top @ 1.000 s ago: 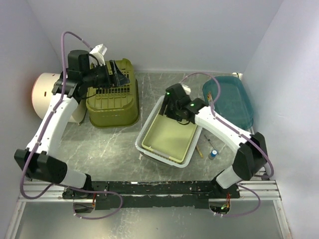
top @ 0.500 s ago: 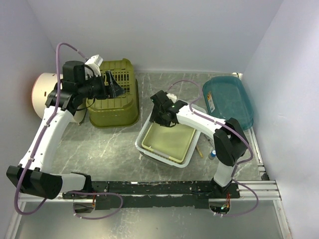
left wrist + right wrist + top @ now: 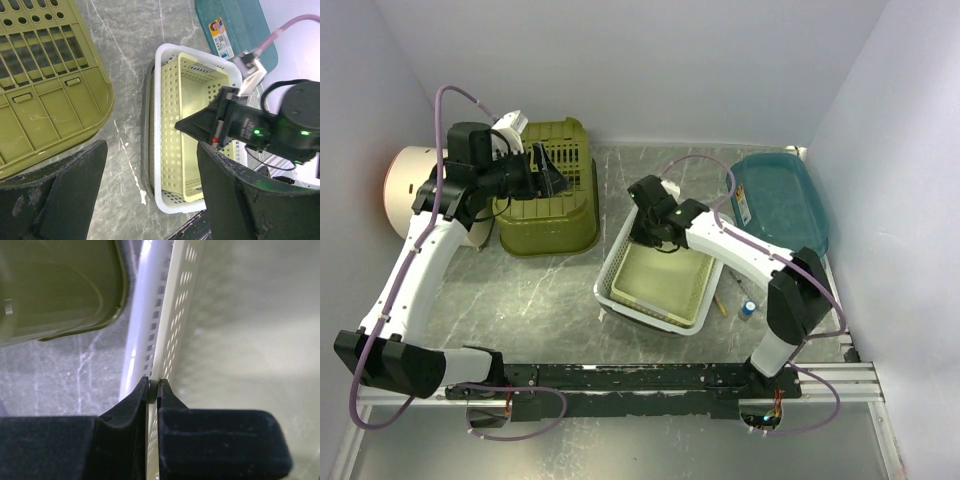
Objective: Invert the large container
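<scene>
- The right gripper point(image 3: 646, 236) is at the far left rim of the white basket point(image 3: 617, 268), near the middle of the table point(image 3: 520, 290)
- In the right wrist view its fingers point(image 3: 120, 412) are almost together, with only a thin slit between them; the slit holds the top edge of the pale yellow basket point(image 3: 235, 315) nested inside the white basket
- The white basket sits right way up with its opening facing the overhead camera; its perforated near wall is visible, and it appears slightly tipped, though the pictures do not confirm this
- The pale yellow basket point(image 3: 665, 280) fills most of the white basket's interior
- The left gripper point(image 3: 552, 172) hangs above the right edge of the olive basket point(image 3: 545, 215); its fingers point(image 3: 60, 200) are spread wide and hold nothing
- The olive basket point(image 3: 50, 75) lies upside down, ribbed underside up, just left of the white basket point(image 3: 159, 100) and apart from it
- A teal tray point(image 3: 785, 200) lies at the far right corner of the table
- A small blue-capped bottle point(image 3: 747, 309) stands on the table just right of the white basket
</scene>
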You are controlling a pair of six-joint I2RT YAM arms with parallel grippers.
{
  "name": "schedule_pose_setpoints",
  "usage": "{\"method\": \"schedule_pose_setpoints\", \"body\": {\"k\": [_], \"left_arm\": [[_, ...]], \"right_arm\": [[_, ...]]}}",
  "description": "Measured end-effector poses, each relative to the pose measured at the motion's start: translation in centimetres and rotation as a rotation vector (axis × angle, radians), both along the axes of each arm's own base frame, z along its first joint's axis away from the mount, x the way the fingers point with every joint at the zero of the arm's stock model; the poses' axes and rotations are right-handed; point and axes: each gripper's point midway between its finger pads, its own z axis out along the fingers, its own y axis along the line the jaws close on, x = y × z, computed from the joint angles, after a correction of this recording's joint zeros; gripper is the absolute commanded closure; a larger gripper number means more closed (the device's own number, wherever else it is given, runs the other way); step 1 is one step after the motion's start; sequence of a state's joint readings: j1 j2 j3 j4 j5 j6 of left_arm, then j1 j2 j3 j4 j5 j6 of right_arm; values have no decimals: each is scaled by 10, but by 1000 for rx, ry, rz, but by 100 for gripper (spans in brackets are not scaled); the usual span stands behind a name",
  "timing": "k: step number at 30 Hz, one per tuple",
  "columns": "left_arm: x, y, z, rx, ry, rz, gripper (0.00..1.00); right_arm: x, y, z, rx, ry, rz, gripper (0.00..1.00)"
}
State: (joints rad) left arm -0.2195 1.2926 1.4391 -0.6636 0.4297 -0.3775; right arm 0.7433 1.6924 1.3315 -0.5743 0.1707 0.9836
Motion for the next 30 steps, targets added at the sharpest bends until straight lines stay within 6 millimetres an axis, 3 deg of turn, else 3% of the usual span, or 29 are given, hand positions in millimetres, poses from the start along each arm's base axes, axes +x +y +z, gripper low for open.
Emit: {"method": "schedule_pose_setpoints", "body": {"k": [4, 14, 19, 24, 26, 30], "left_arm": [[-1, 2, 3, 6, 2, 10, 16], [1, 5, 12, 12, -12, 27, 17], [-2, 6, 8, 21, 6, 29, 16], [-5, 16, 11, 56, 24, 77, 18], [-6, 23, 29, 72, 4, 113, 16], [-12, 43, 101, 75, -139, 221, 9]], "right_arm": [[-2, 3, 42, 51, -66, 45, 100], [-16, 29, 183, 319, -447, 344, 100], [-24, 39, 234, 433, -619, 472, 100], [-38, 51, 267, 539, -710, 594, 100], [-47, 56, 280, 605, -729, 637, 100], [-70, 70, 292, 783, -733, 737, 100]]}}
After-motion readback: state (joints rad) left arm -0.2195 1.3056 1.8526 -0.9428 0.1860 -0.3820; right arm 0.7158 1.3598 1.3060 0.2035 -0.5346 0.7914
